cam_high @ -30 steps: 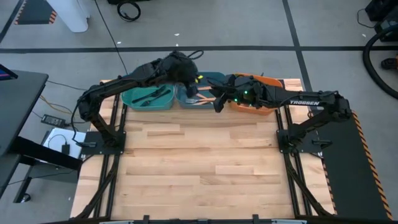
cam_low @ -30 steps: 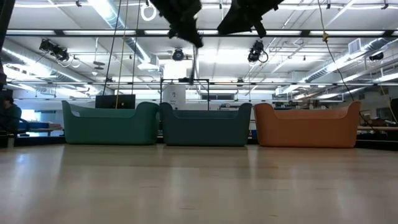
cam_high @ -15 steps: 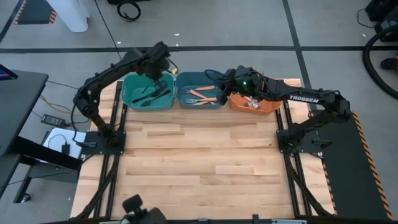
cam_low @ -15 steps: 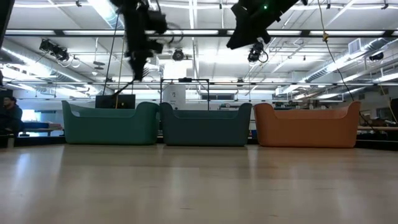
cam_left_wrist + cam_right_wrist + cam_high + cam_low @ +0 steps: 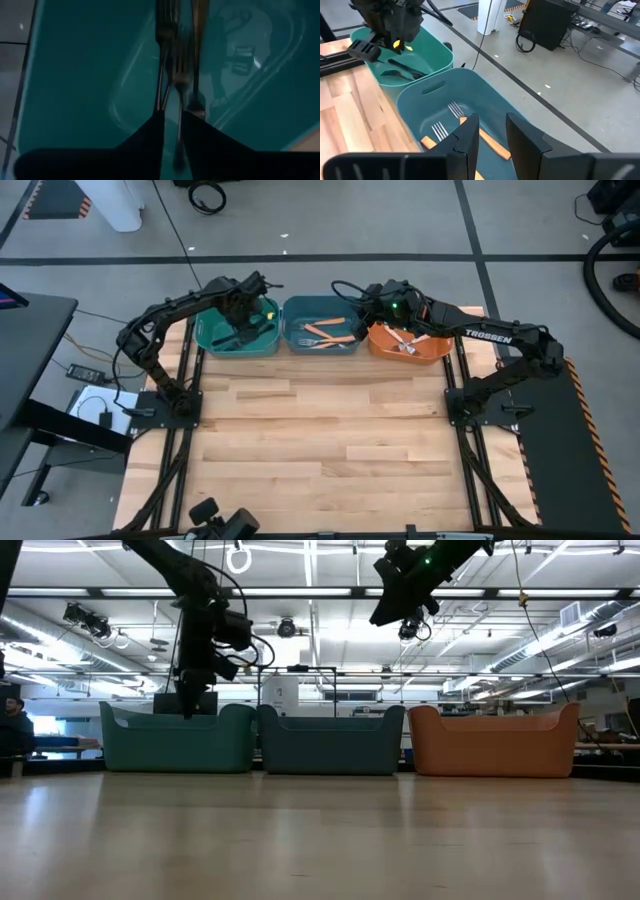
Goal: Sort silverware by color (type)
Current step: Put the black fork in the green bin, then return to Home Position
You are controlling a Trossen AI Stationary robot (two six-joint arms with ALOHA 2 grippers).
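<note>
Lettering reading "TROSSEN" point(image 5: 489, 338) runs in white along the right arm's forearm, the only writing we can read. We see three bins in a row at the table's far edge: a green bin point(image 5: 208, 340), a blue bin point(image 5: 296, 308) and an orange bin point(image 5: 432, 352). The silverware is already split among them. Black forks point(image 5: 247, 334) lie in the green bin, orange-handled forks point(image 5: 322, 335) with silvery tines in the blue one, and pale silver pieces point(image 5: 405, 342) in the orange one. The left gripper point(image 5: 252, 307) hangs low over the green bin; in its wrist view its fingers point(image 5: 150, 131) stand slightly parted, with a black fork between them, though we cannot tell whether they pinch it. The right gripper point(image 5: 372, 297) hovers above the blue bin, released, with nothing between its fingers point(image 5: 468, 132).
</note>
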